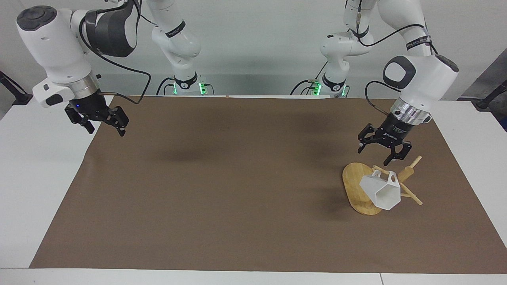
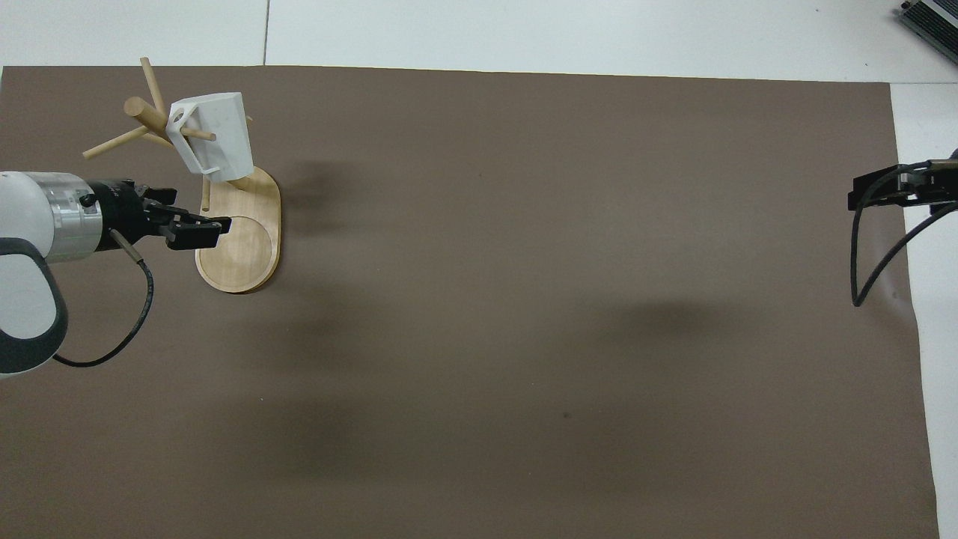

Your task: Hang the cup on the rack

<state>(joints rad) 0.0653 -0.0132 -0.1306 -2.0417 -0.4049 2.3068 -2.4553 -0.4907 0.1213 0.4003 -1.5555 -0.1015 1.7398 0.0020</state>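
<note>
The white faceted cup (image 1: 381, 191) hangs by its handle on a thin peg of the bamboo rack (image 1: 406, 174), above the rack's oval base (image 1: 353, 183). Its open rim points away from the robots. In the overhead view the cup (image 2: 217, 138) hangs beside the rack's post (image 2: 147, 114). My left gripper (image 1: 376, 154) is open and empty, just above the rack and apart from the cup; in the overhead view it (image 2: 203, 232) is over the edge of the base (image 2: 243, 258). My right gripper (image 1: 103, 128) is open and empty, in the air over the mat's edge at the right arm's end.
A brown mat (image 1: 237, 190) covers most of the white table (image 1: 35, 178). The right gripper (image 2: 872, 196) shows at the mat's edge in the overhead view, with a black cable looping under it.
</note>
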